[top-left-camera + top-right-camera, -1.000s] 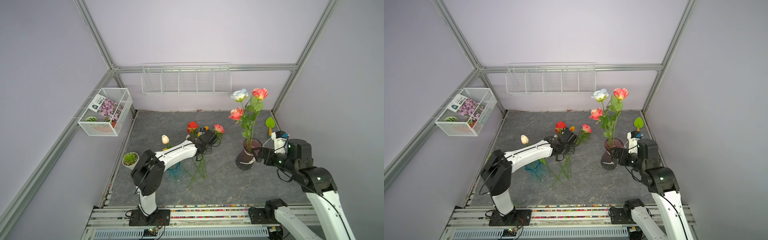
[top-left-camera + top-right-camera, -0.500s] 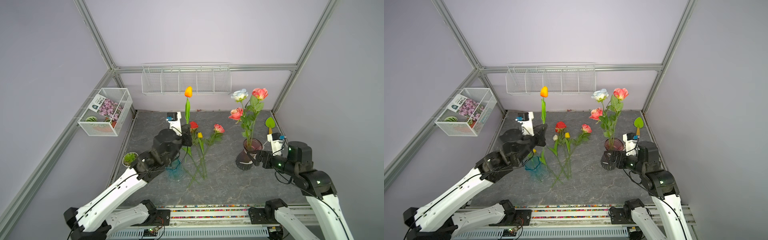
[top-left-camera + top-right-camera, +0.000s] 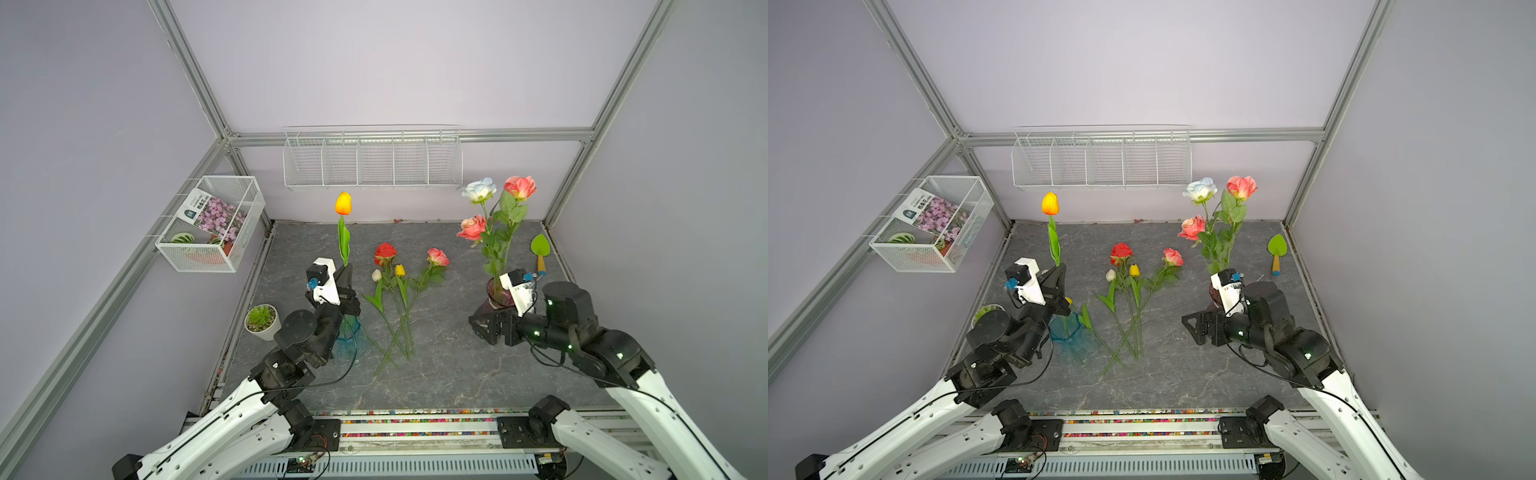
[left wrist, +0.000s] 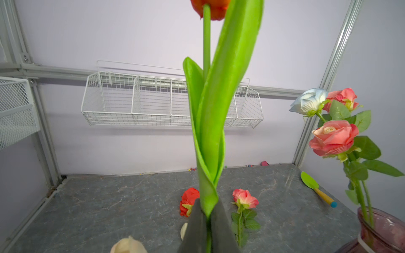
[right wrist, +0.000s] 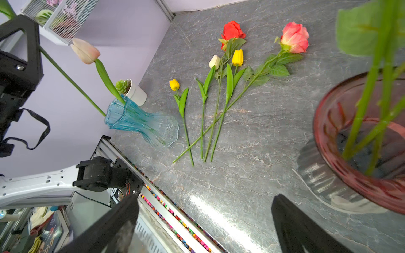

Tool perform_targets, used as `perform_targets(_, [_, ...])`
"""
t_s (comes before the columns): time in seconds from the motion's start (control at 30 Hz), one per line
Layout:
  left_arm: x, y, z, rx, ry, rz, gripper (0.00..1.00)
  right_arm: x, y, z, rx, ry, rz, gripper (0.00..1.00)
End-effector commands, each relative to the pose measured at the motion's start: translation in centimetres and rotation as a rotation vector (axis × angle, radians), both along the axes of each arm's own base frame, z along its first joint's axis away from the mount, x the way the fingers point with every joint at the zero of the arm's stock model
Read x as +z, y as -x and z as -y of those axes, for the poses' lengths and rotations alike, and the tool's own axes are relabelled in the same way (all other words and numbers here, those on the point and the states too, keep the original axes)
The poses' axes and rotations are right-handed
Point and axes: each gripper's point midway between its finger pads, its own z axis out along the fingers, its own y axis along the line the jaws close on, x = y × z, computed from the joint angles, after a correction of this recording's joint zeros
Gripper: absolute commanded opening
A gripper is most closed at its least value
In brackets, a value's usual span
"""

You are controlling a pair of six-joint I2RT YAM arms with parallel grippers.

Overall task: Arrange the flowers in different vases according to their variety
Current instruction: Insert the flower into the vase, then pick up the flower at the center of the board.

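One orange tulip (image 3: 343, 203), pinched by our left gripper (image 3: 346, 270) centre-left, must enter the teal vase (image 5: 140, 122); right gripper (image 5: 203, 203) spread.

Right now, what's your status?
Left gripper shut on orange tulip, stem at teal vase mouth. Right gripper open, empty, by maroon vase. Five flowers lie loose.

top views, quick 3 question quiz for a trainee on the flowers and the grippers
1. True or false: the right gripper holds a flower.
2. The orange tulip clamped in the left gripper is: A upright, bloom up; B lying flat; C upside down.
3. How many roses stand in the maroon vase?
Key: 1 false, it is open and empty; 2 A; 3 three.
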Motion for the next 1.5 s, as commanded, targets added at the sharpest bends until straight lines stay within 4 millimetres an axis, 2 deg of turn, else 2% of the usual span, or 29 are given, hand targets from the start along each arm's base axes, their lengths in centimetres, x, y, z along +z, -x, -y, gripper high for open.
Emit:
perform_targets(0.0, [0.8,0.6,-1.0,0.031,0.007,0.101,0.00,-0.1,-0.9,-1.0,-0.016,0.019,0.024,0.99])
perform_targets(0.27, [-3.4,0.7,-1.9,0.039,0.058,0.005,0.00,-1.9,-1.6,-4.8,0.027,0.125,0.020,0.99])
perform_targets(0.37, [-4.4,1.0,-2.1,0.028,0.095,-0.029,0.11,-2.5,-2.0,-6.2,0.030,0.179,0.021,0.97])
perform_targets(0.47, [-5.0,1.5,-1.9,-0.008,0.100,-0.039,0.34,-3.2,-2.7,-7.4,0.026,0.212,0.012,0.95])
perform_targets(0.6, [-4.1,2.2,-1.5,-0.063,0.109,-0.049,0.54,-4.2,-3.6,-8.8,0.022,0.244,-0.005,0.92])
perform_targets(0.8, [-1.9,2.7,-2.0,-0.071,0.117,-0.099,0.56,-6.0,-5.1,-10.7,0.017,0.281,-0.043,0.87])
perform_targets(1.03, [0.0,2.9,-2.2,-0.073,0.132,-0.152,0.68,-8.4,-6.6,-13.3,0.040,0.319,-0.094,0.74])
perform_targets(1.3, [3.3,3.3,-1.2,-0.139,0.146,-0.154,1.00,-11.4,-8.7,-15.8,0.064,0.423,-0.161,0.56])
perform_targets(1.47, [3.9,3.1,-0.8,-0.144,0.141,-0.154,1.00,-13.7,-10.3,-17.5,0.087,0.461,-0.200,0.50])
